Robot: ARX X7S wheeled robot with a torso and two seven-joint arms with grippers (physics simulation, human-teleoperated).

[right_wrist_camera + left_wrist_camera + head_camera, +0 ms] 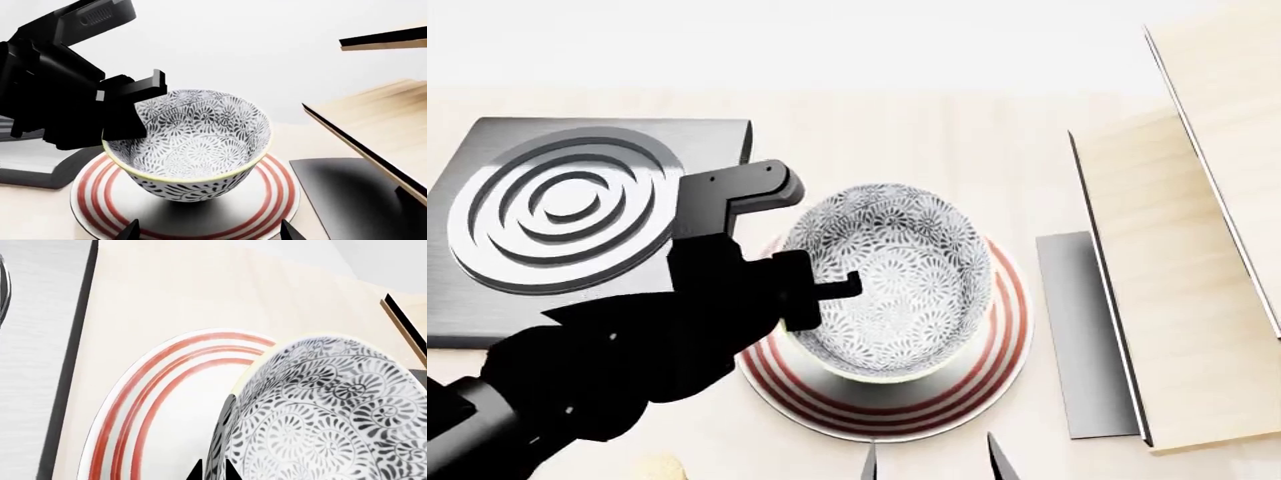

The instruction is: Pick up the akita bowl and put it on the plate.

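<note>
The akita bowl (888,280), white with a dense grey-blue leaf pattern, sits over the middle of the plate (894,408), a white plate with red rings. It leans slightly, and I cannot tell whether its foot touches the plate. My left gripper (814,295) is shut on the bowl's left rim. In the left wrist view the bowl (333,415) has its wall pinched at the left gripper (213,471), with the plate (140,405) beyond. My right gripper (210,231) stands open and empty at the plate's (270,200) near edge, facing the bowl (193,145).
A dark grey square burner (561,210) with concentric rings lies at the back left, close to my left arm. A dark grey flat slab (1088,330) lies just right of the plate. Raised wooden boards (1181,280) stand along the right side.
</note>
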